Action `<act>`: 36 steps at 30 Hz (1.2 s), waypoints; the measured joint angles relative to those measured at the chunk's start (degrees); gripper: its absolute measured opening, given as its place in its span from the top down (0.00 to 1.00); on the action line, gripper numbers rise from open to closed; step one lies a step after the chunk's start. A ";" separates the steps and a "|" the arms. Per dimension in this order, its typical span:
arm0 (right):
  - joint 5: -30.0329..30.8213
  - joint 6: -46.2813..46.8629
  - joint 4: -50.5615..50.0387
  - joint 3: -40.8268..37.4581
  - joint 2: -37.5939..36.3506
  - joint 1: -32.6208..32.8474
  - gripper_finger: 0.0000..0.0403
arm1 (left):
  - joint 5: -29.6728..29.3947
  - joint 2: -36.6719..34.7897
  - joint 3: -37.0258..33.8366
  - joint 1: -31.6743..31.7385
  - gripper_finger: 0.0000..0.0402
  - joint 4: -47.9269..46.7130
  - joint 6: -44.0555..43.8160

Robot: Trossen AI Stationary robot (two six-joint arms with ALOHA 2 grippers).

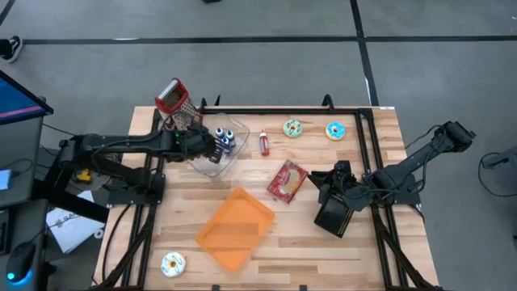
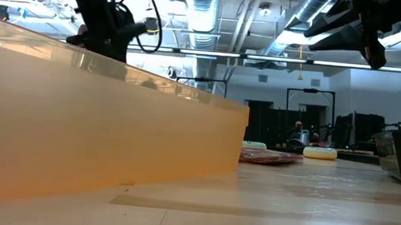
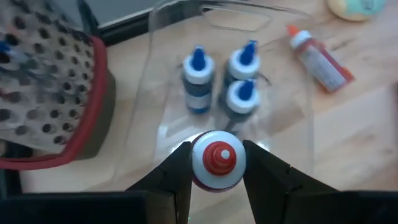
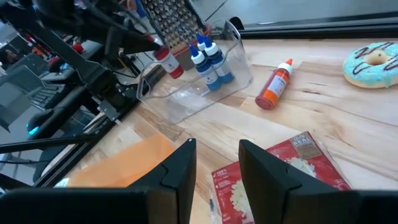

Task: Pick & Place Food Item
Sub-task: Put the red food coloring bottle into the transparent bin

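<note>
- The left tool [image 3: 216, 180] pinches a small bottle with a red body and red-tipped white cap [image 3: 217, 163] between its two dark fingers, holding it over the near end of a clear plastic bin [image 1: 229, 159] at the upper left of the wooden surface [image 1: 323, 250] in the high view.
- Three blue-capped bottles [image 3: 224, 84] stand upright inside that bin, close together; no writing on them can be read.
- A metal box grater with a red frame [image 1: 175, 103] stands just beside the bin, at the surface's upper left corner.
- A red-orange bottle with an orange tip [image 1: 264, 143] lies on its side on the surface just right of the bin; its label print is too small to read.
- The right tool [image 4: 217, 168] hovers with its fingers spread and nothing between them, above a flat red packet [image 1: 287, 181] at the centre right of the high view.
- In the right wrist view the packet carries white lettering that looks like "REAL", with a picture of pale food below; the rest is not legible.
- Two frosted doughnuts [image 1: 292, 128] and [image 1: 335, 130] lie near the upper edge of the surface, well apart from the packet; a third doughnut [image 1: 173, 263] lies at the lower left.
- An orange tray [image 1: 236, 229] sits tilted in the lower centre, and a dark container [image 1: 333, 217] stands below the right tool.
</note>
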 joint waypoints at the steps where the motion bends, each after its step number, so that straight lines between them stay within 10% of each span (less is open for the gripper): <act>1: 0.00 0.02 0.07 0.00 -0.01 0.00 0.72 | -0.11 0.08 -0.45 0.77 0.73 0.51 -0.05; 36: 1.00 1.92 -1.13 0.00 0.00 0.00 0.72 | 0.11 9.52 -1.25 5.56 0.73 7.80 -1.72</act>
